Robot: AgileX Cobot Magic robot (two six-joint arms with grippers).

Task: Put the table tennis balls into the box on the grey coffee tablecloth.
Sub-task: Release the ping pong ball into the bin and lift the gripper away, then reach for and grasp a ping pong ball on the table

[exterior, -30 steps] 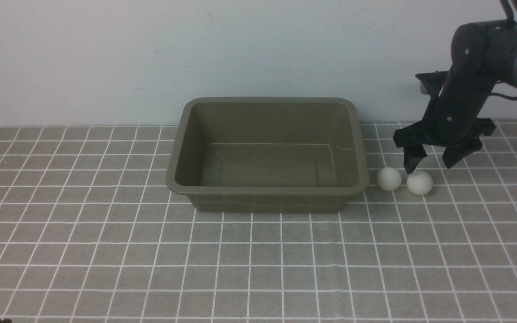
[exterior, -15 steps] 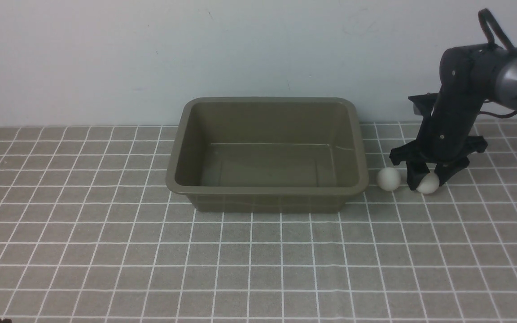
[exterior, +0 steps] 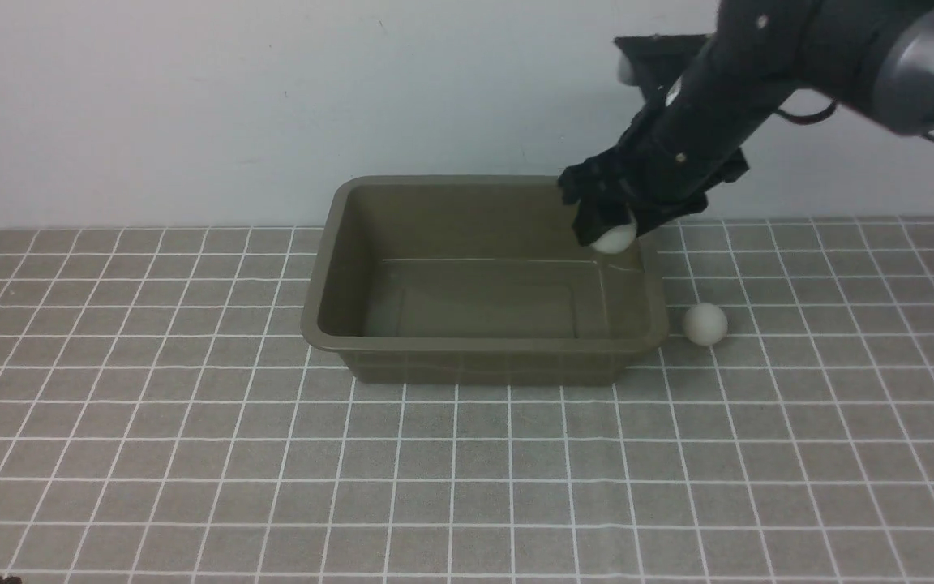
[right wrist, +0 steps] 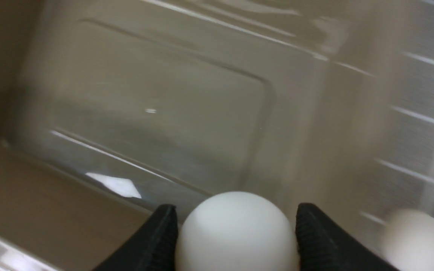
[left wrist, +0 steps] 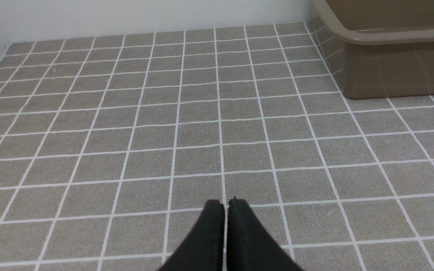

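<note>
The olive-brown box stands on the grey coffee tablecloth, empty inside. My right gripper is shut on one white table tennis ball and holds it above the box's right end, just inside the rim. In the right wrist view the held ball sits between the two black fingers over the box floor. The second ball lies on the cloth just right of the box; it shows blurred in the right wrist view. My left gripper is shut and empty, low over the cloth left of the box.
A pale wall runs behind the cloth's far edge, close behind the box. The checked cloth extends in front of and to the left of the box.
My right gripper closed on the right-hand ball, lifted it off the cloth and carried it up and left over the box's right end. The other ball stayed beside the box.
</note>
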